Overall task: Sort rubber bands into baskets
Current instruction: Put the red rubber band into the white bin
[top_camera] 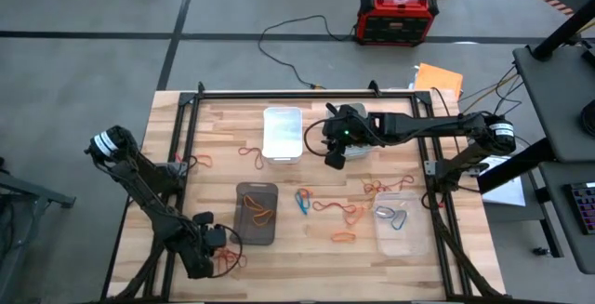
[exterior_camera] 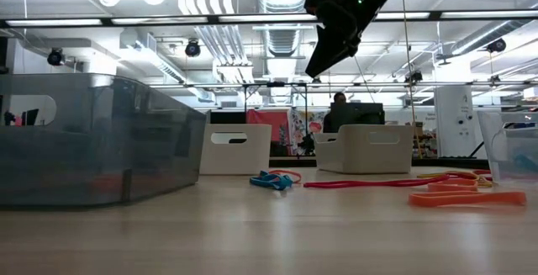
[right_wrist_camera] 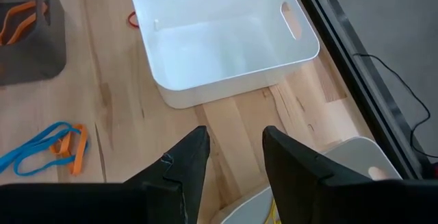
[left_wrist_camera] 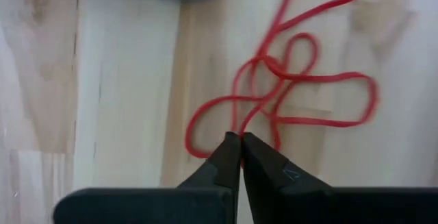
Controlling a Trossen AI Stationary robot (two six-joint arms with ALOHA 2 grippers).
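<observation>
**Left fingers pinched on a red band at the near corner**

A tangle of thin red rubber bands lies on the tabletop near its front left corner, just beside the dark smoky basket. The left gripper has its fingers together, clamped on a strand of that tangle. The right gripper hangs above the tabletop beside the white basket, fingers apart and holding nothing.
</observation>
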